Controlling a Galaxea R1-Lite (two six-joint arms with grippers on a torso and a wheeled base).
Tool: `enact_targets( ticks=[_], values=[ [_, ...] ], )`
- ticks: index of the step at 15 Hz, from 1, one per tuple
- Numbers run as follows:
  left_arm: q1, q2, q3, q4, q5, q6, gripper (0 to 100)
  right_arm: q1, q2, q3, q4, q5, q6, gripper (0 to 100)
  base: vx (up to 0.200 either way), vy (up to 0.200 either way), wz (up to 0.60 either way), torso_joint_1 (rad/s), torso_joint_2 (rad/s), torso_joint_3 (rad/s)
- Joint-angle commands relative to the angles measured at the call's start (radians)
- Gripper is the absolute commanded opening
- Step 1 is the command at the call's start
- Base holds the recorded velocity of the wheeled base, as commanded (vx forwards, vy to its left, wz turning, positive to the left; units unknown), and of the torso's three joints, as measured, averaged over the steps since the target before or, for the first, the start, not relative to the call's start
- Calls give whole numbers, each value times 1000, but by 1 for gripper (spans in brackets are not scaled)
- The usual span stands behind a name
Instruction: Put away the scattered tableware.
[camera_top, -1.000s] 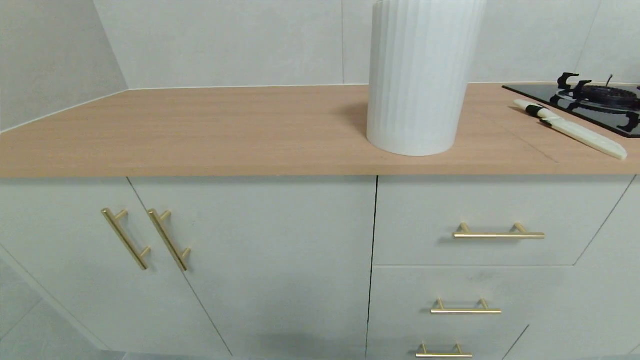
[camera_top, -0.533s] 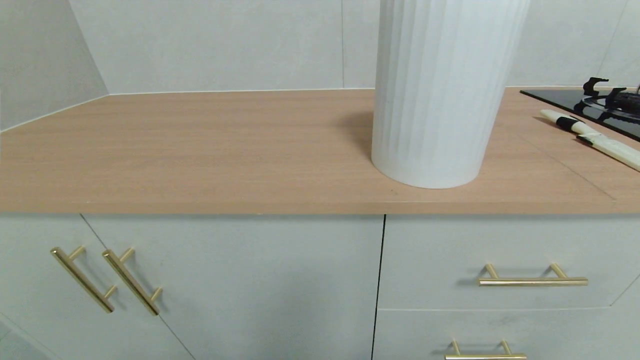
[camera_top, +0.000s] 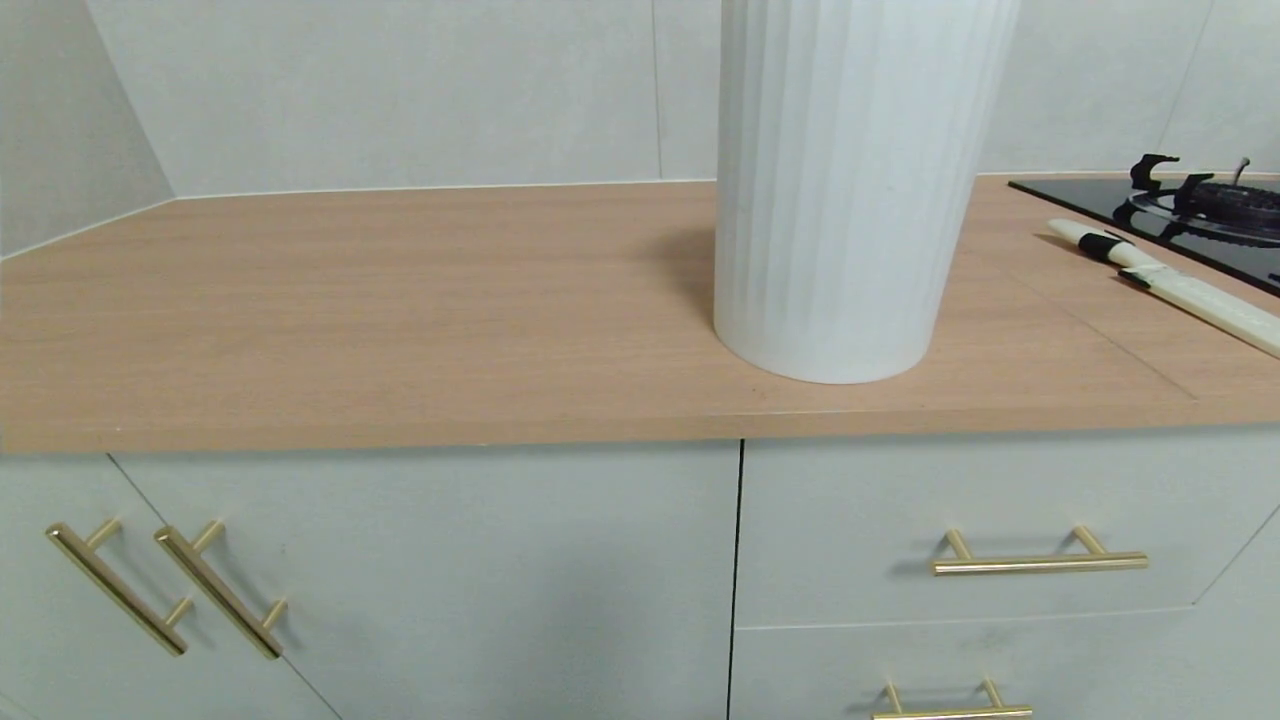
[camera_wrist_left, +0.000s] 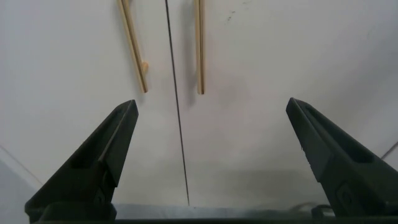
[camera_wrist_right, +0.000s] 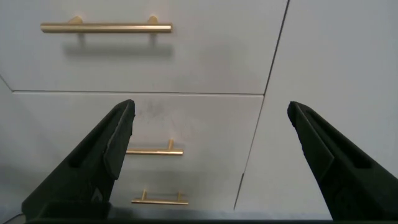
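A tall white ribbed container (camera_top: 845, 190) stands on the wooden counter (camera_top: 400, 310), near its front edge and right of centre. A white knife with a black band (camera_top: 1170, 287) lies on the counter at the right, beside the hob. My left gripper (camera_wrist_left: 211, 115) is open and faces the cabinet doors with their two gold handles (camera_wrist_left: 199, 46). My right gripper (camera_wrist_right: 211, 118) is open too, in front of the drawer fronts, with nothing between its fingers.
A black glass hob with a burner (camera_top: 1190, 205) sits at the counter's far right. Below the counter are cabinet doors with gold handles (camera_top: 215, 590) on the left and drawers with gold handles (camera_top: 1040, 562) on the right. Grey tiled walls close the back and left.
The head view has shifted: the counter and container now sit lower and larger in the picture, so the camera has moved closer. The container and knife stay where they were on the counter.
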Motion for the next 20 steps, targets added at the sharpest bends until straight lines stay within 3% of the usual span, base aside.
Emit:
enact_targets(
  ticks=[1, 6, 15, 20],
  values=[
    [0, 2, 0, 0, 1, -1, 100, 1, 1, 0, 0, 1, 0, 100, 0, 0, 0, 0, 0, 0],
    [0, 2, 0, 0, 1, -1, 100, 1, 1, 0, 0, 1, 0, 100, 0, 0, 0, 0, 0, 0],
    [0, 0, 0, 0, 1, -1, 100, 1, 1, 0, 0, 2, 0, 100, 0, -200, 0, 1, 3, 1],
    [0, 0, 0, 0, 2, -1, 100, 1, 1, 0, 0, 2, 0, 100, 0, 0, 0, 0, 0, 0]
  ],
)
